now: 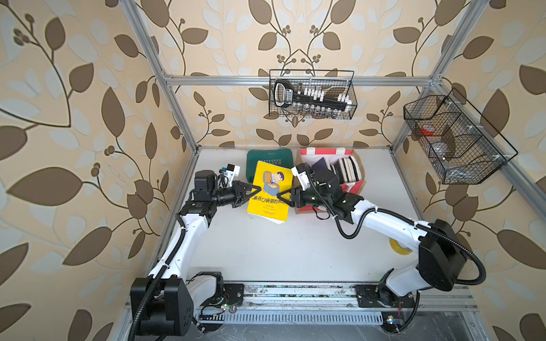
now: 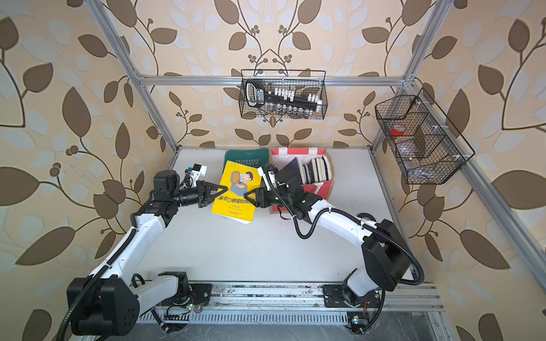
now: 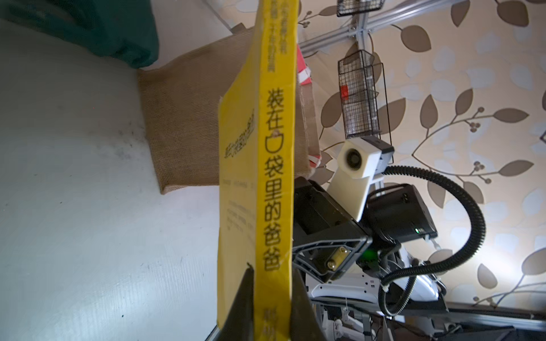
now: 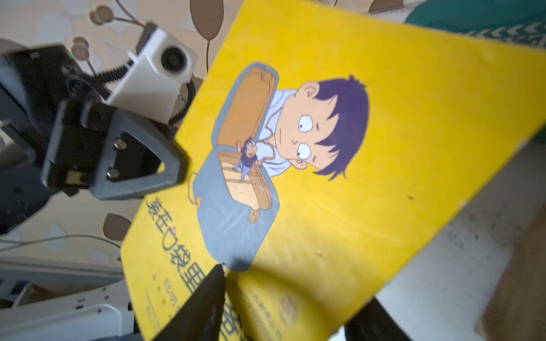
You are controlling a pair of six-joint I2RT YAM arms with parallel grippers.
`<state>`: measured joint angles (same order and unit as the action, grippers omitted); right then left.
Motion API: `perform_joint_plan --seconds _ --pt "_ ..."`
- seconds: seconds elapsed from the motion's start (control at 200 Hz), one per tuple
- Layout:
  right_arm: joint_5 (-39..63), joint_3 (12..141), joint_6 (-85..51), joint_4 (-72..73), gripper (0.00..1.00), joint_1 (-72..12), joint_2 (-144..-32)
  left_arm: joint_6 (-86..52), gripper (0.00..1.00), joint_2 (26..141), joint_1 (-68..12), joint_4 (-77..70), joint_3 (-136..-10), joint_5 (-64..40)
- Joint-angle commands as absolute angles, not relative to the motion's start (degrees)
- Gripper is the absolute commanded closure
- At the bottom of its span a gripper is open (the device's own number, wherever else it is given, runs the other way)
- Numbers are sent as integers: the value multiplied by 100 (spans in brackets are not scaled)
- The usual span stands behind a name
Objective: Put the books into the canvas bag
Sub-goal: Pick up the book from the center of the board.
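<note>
Left gripper (image 1: 256, 192) clamped on the book's (image 1: 270, 189) spine, holding it aloft; right gripper (image 1: 282, 199) opposite, jaws parted about its far edge, apparently for hand-over; bag (image 1: 356, 186) just behind it.

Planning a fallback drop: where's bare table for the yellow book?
Free: front-centre table, between left arm, right arm and base rail; back-left corner beside the green case. Crowded: canvas bag, left gripper, right gripper around the yellow book.

Leaf-patterned beige wallpaper (image 1: 88, 118) rises beyond the left claw (image 1: 260, 189); a white tabletop (image 1: 295, 251) lies beneath it; black wire baskets (image 1: 325, 113) hang on aluminium framing (image 1: 236, 80) above.
</note>
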<state>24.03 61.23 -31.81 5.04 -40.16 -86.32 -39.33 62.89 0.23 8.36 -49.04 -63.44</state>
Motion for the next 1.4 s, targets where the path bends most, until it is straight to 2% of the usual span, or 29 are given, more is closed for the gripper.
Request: perform_joint_plan --seconds 0.0,0.135,0.175,0.205,0.22,0.305,0.49,0.715,0.825,0.965,1.085,1.175,1.235,1.395 --pt "2865 6219 -2744 192 33 -3870 -8211 -3651 100 6064 -93 629 -4997 -7136" --pt "3431 6146 -2712 93 24 -3358 -7655 -3870 100 6039 -203 154 -5068 -7434" --pt "3610 6178 -2637 -33 16 -3188 -7478 -3919 100 6030 -268 14 -5106 -7496" --pt "3762 6209 -2570 -174 4 -3037 -7349 -3930 100 6006 -337 -61 -5140 -7536" --pt "3846 6221 -2542 -236 2 -2942 -7291 -3925 100 5997 -373 -83 -5149 -7556" --pt "4471 6274 -2395 -547 1 -2371 -6973 -3685 100 6009 -687 51 -5380 -7691" --pt "6118 6260 -2176 -855 1 -1326 -6670 -2272 100 6088 -1479 1542 -6146 -7900" --pt "6934 5932 -2087 -553 1 -1372 -6306 -1256 100 6249 -2064 2744 -6486 -8105" --pt "7279 5757 -2253 -221 1 -1612 -6080 -1158 100 6176 -2218 2795 -6392 -7982" --pt "7247 5770 -2001 -624 1 -1986 -6063 -1110 100 6183 -2232 2802 -6370 -7878" --pt "6934 5774 -1645 -1201 4 -2182 -6113 -969 100 6231 -2224 2997 -6441 -7633" --pt "6661 5738 -1413 -1601 13 -2252 -6117 -850 100 6240 -2224 3161 -6462 -7396" --pt "6610 5665 -1428 -1630 20 -2269 -6096 -827 100 6249 -2224 3179 -6464 -7348" --pt "6301 5663 -1510 -1754 49 -2267 -6003 -818 100 6265 -2224 3183 -6470 -7320"
